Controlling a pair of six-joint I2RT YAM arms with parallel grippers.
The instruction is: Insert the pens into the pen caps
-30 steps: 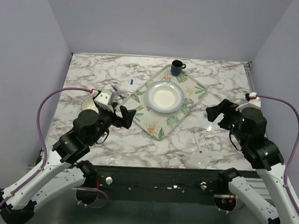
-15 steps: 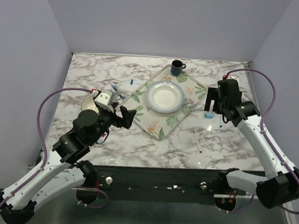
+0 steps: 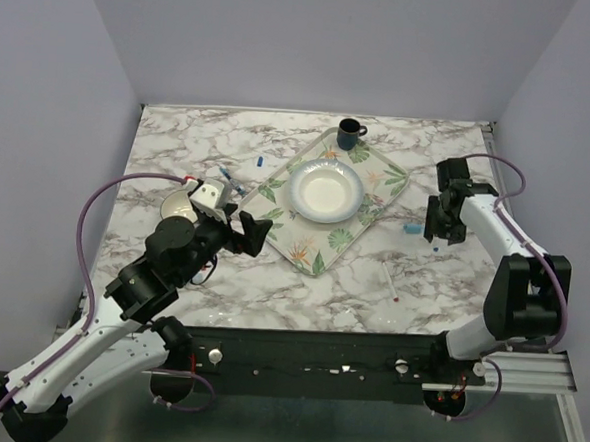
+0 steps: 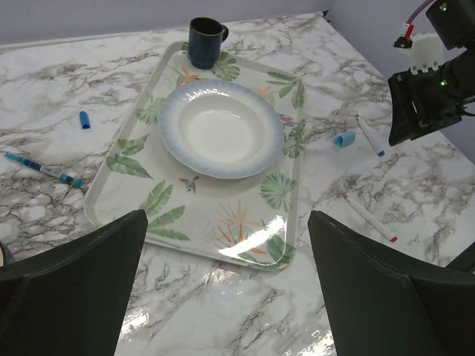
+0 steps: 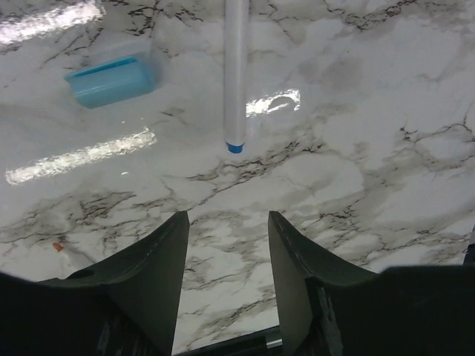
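the right gripper points down at the marble tabletop, its jaws partly apart with nothing between them. just ahead of its fingertips lies the slim white marker with a blue tip, tip towards the gripper, untouched. the short light-blue plastic cap rests near it, to its left. the right arm reaches along the table's right side, wrist bent down. the left gripper hangs wide and empty by the leaf-patterned tray.

Leaf-patterned tray, grey-veined white marble table, light-blue cap.
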